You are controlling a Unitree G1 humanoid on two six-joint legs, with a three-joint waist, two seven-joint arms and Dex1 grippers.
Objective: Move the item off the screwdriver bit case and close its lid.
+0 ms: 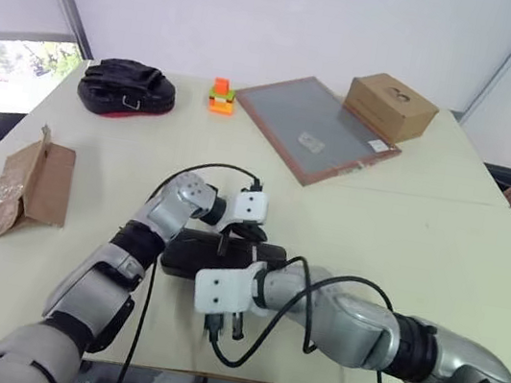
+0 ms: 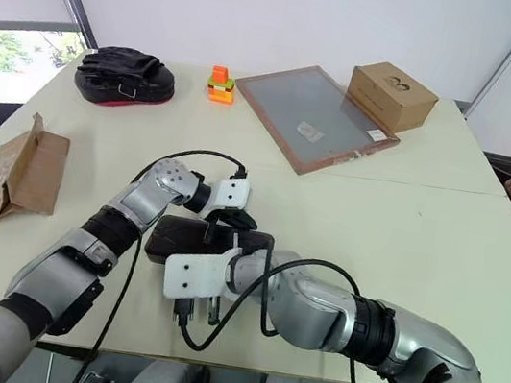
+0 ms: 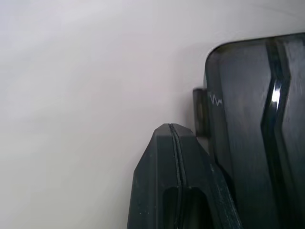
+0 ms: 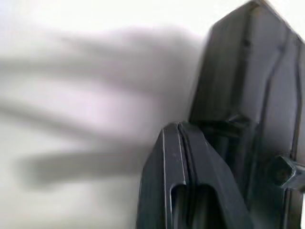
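Left wrist view: the left gripper (image 3: 177, 138) is seen with its fingers pressed together, empty, just beside the latch tab (image 3: 200, 110) of the smoky lid (image 3: 248, 119). The screwdriver bit case (image 1: 190, 249) lies between both hands, the lid apparently down over it. The right gripper (image 1: 227, 324), likewise pinched closed on nothing, hangs at the case's near edge. The paper bag (image 1: 34, 188) lies well off to the left hand's outer side, so removal is judged done. Closing is in hand; a downward press near the latch seems called for next.
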